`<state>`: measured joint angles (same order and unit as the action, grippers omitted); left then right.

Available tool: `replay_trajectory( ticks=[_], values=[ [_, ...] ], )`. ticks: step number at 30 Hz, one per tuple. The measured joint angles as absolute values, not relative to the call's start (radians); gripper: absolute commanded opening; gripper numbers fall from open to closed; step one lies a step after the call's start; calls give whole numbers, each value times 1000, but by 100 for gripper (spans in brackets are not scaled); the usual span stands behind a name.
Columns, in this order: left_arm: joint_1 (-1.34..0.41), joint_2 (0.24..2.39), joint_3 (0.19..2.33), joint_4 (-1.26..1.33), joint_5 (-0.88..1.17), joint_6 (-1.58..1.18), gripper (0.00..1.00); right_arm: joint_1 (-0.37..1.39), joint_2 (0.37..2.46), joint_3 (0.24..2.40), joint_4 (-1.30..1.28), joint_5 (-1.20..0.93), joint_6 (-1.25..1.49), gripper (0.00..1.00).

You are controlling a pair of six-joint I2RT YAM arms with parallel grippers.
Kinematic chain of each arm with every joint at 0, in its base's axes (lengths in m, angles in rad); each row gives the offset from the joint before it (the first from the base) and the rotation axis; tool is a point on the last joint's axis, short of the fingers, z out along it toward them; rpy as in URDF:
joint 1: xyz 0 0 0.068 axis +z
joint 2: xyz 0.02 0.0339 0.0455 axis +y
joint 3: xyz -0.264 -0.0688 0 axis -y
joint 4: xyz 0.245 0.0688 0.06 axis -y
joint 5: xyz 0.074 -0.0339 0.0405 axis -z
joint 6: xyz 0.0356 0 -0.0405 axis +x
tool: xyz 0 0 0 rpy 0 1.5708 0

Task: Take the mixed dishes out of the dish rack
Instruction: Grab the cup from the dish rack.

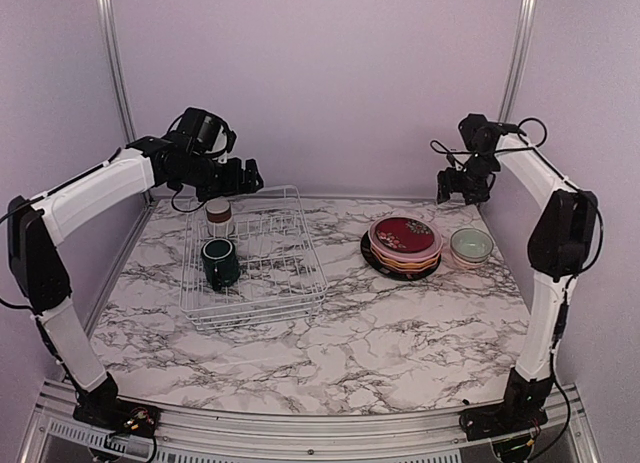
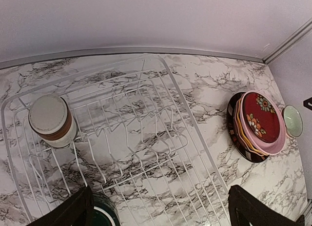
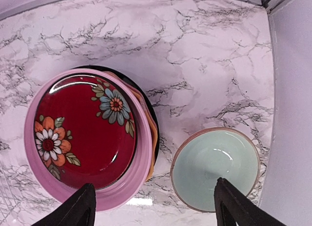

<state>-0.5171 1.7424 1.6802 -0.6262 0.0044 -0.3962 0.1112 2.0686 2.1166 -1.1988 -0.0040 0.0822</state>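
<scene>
The left gripper [image 1: 247, 175] is wide and empty above the dish rack [image 1: 260, 313], which holds the dark green mug [image 1: 220, 263] and white-and-brown cup [image 1: 218, 216]. The right gripper [image 3: 153, 204] is wide and empty above the pale green bowl [image 3: 214, 168], which rests beside the plate stack [image 3: 87, 138].

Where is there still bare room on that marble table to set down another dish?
Widest: the near strip of table in front of the dish rack and plate stack. A narrower gap lies between them. Crowded: far right, plates beside the pale green bowl.

Two cups [image 1: 220, 263], five plates [image 1: 404, 233], one rack [image 1: 288, 285]
</scene>
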Motion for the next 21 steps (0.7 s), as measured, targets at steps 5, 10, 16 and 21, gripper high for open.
replay_trajectory(
  ticks=[5, 10, 16, 21],
  values=[
    [-517, 1718, 1663, -636, -60, -407, 99, 111, 1966, 2083, -1096, -22, 81, 90],
    [-515, 1619, 1544, -554, -121, -427, 99, 111, 1764, 1919, -889, -28, 78, 98],
    [-503, 1473, 1410, -474, -154, -437, 99, 111, 1499, 1615, -551, -57, 87, 98],
    [-501, 1513, 1501, -543, -186, -396, 99, 107, 1441, 1504, -419, -103, 112, 98]
  ],
)
